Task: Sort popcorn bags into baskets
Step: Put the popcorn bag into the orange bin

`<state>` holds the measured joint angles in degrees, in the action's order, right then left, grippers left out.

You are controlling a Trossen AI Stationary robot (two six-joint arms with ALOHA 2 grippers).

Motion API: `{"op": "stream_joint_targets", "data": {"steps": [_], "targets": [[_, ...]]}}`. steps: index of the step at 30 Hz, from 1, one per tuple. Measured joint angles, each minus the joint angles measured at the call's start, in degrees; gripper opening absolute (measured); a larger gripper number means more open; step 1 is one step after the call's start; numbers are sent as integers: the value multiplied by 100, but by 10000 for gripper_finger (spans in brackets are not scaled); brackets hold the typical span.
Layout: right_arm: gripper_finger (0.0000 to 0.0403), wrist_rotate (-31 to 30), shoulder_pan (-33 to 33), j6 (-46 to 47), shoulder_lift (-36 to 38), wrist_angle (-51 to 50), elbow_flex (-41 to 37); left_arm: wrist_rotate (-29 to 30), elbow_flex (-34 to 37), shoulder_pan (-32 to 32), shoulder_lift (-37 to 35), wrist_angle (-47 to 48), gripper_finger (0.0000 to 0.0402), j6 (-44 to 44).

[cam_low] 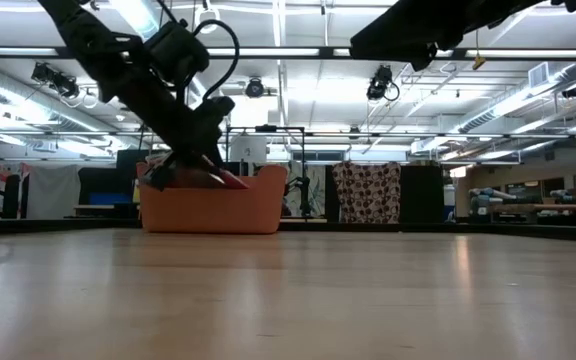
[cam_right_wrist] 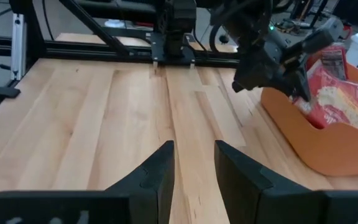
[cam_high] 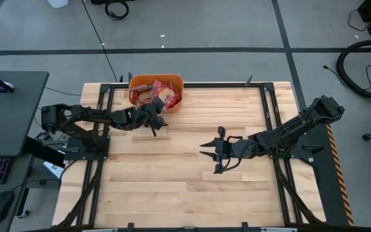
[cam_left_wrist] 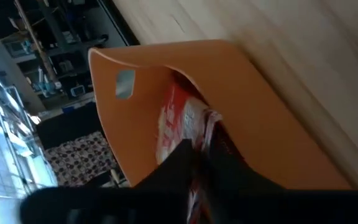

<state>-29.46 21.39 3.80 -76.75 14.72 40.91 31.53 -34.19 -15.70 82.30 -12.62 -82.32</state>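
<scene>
High view, popcorn bags (cam_high: 158,95): red packets piled in the basket at the table's far edge; none lie on the bare wood in any view.
Bags, handling: probably light, flat and crinkly, with a slick film; they should bend rather than break. A pinch on a sealed edge or corner looks safest, since the puffed middle may slip.
Basket (cam_high: 176,82): orange tub, upright, heaped with packets; one tilts up against the near wall in the right wrist view.
Left gripper (cam_high: 154,122): at the basket's near wall, just above the rim. The left wrist view shows its dark fingers (cam_left_wrist: 241,177) close together around the edge of a red packet, which seems pinched between them, over the tub.
Right gripper (cam_high: 212,153): hovering over bare wood mid-table, well apart from the basket, fingers spread with a clear gap and nothing between them.
Table (cam_high: 172,187): pale wooden planks in a black frame.
Progress: sorting looks barely started, judging by the bare wood.
</scene>
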Motion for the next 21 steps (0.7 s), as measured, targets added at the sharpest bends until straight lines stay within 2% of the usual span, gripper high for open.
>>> {"op": "stream_joint_targets", "data": {"steps": [3, 10, 16, 19, 21], "targets": [[118, -129, 31, 77, 0, -80, 0, -20, -18, 0, -113, 6, 9, -377], [118, -198, 41, 72, 0, -44, 0, -797, -134, -540, -847, -66, 6, -1306], [118, -210, 13, 36, 0, -23, 0, -2358, -542, -1449, -1116, 530, 3, -773], [118, -241, 13, 15, 0, -23, 0, -2941, -568, -1939, -1026, 679, 3, -602], [118, -250, 12, -32, 0, -25, 0, -3133, -568, -2218, -930, 718, 4, -497]]}}
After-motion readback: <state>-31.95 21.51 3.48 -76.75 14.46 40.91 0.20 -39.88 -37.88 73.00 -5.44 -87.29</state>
